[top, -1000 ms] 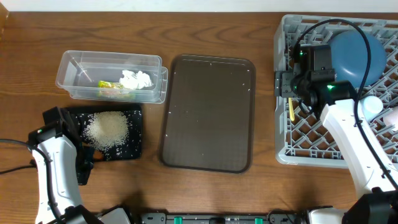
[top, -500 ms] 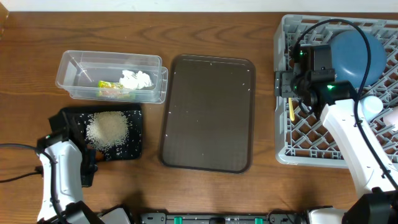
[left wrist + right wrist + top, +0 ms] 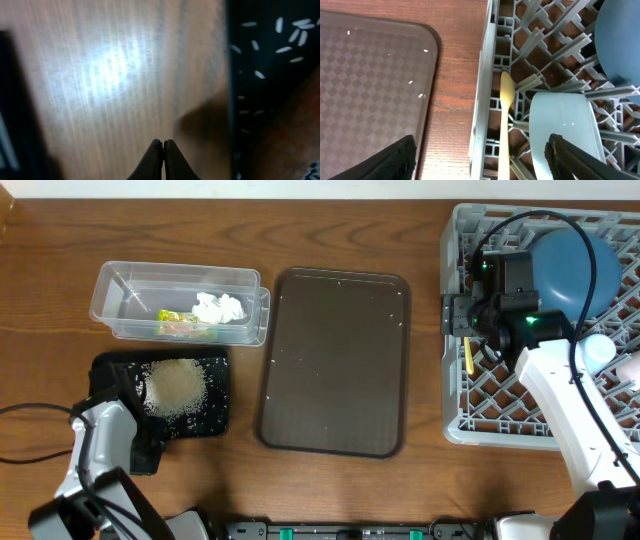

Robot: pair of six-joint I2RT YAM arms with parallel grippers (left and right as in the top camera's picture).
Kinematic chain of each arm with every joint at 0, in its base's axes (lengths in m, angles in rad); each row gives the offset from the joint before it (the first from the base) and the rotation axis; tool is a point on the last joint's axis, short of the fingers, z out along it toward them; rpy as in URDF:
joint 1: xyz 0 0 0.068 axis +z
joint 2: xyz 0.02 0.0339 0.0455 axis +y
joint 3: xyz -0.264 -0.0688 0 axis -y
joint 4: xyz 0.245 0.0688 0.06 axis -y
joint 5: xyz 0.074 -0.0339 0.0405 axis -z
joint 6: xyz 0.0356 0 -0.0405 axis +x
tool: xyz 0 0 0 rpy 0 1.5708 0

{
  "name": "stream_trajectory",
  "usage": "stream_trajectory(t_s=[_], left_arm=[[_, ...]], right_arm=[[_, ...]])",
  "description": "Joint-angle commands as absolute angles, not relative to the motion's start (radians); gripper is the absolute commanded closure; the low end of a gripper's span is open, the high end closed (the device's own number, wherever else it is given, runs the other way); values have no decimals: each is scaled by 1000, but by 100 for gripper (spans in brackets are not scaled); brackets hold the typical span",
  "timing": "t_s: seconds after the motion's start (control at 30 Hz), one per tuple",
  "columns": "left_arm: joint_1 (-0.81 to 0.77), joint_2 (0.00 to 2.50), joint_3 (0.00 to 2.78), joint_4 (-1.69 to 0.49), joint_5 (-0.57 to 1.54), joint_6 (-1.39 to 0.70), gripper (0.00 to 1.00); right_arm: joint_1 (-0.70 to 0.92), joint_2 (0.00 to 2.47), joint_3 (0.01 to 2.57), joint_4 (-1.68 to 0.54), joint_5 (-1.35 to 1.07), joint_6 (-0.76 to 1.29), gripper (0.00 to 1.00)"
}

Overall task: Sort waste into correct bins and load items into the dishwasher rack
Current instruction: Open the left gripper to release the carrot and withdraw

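Note:
The clear tub (image 3: 130, 292) holds crumpled white tissue (image 3: 218, 308), a yellow-green wrapper (image 3: 173, 316) and an orange stick (image 3: 182, 330). The black tray (image 3: 212, 408) holds a heap of white rice (image 3: 172, 385); loose grains show in the left wrist view (image 3: 280, 35). My left gripper (image 3: 148, 448) (image 3: 163, 149) is shut and empty over bare table beside the tray's front left corner. The grey rack (image 3: 500, 430) (image 3: 485, 100) holds the dark blue plate (image 3: 565, 265), the yellow spoon (image 3: 468, 356) (image 3: 506, 115), a white-and-blue bowl (image 3: 565, 125), a light blue cup (image 3: 598, 350) and a pink cup (image 3: 632, 366). My right gripper (image 3: 462, 320) (image 3: 485, 165) is open above the spoon.
The flat brown tray (image 3: 335, 360) (image 3: 365, 85) lies in the middle, between the bins and the rack, with a few stray rice grains on it. A strip of wooden table (image 3: 457, 100) separates it from the rack's left wall. The left arm's cable runs along the front left.
My left arm has moved down toward the table, beside the black tray's front left corner. The right arm and all objects have not moved.

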State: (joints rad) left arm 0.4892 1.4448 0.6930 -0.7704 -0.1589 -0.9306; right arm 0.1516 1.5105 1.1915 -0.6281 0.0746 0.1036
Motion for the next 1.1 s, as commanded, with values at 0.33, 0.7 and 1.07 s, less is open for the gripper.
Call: stream_trajectory(t_s=[0.33, 0.7, 1.07], left_arm=[[493, 1483, 684, -579, -2, -778, 92], [493, 1483, 684, -505, 124, -778, 91], [493, 1483, 684, -514, 146, -760, 90]], right_arm=[[149, 1504, 1210, -630, 70, 119, 18], [149, 1504, 1210, -630, 70, 119, 18], [149, 1504, 1210, -632, 71, 119, 18]])
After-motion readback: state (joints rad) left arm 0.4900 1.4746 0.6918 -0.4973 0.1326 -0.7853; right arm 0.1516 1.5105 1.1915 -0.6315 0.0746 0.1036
